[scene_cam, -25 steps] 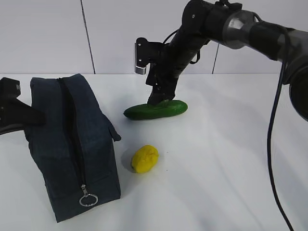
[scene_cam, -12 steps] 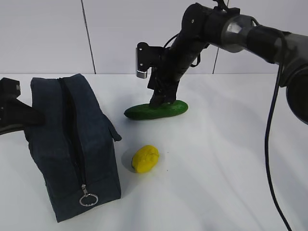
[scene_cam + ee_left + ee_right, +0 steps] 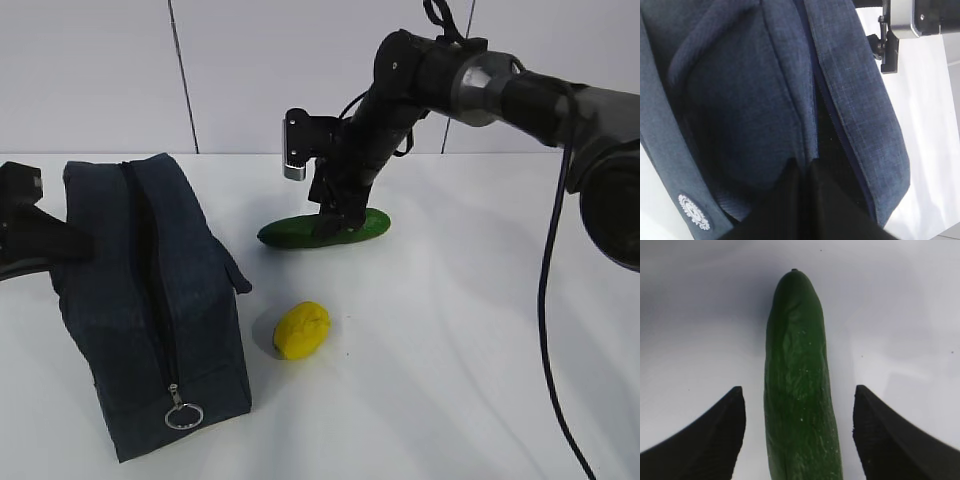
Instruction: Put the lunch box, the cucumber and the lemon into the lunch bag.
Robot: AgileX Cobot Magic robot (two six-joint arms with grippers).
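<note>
The dark navy lunch bag [image 3: 150,300] stands at the left, with a dark gap along its top zipper. My left gripper [image 3: 45,240] is at the bag's left side. In the left wrist view it [image 3: 807,167] is shut on a fold of the bag's fabric [image 3: 740,100] beside the zipper gap. The cucumber [image 3: 290,232] lies on the table behind the lemon [image 3: 301,329]. My right gripper [image 3: 338,215] is open and down over the cucumber. Its fingers straddle the cucumber [image 3: 797,390] with a gap on each side. The lunch box is out of view.
The silver ring pull [image 3: 184,412] hangs at the bag's near end. The white logo [image 3: 693,211] shows on the bag's side. The right arm [image 3: 470,70] reaches in from the upper right. A white wall stands behind the white table [image 3: 450,350].
My right gripper has lowered a little onto the cucumber. The cucumber, lemon, bag and left gripper have not moved.
</note>
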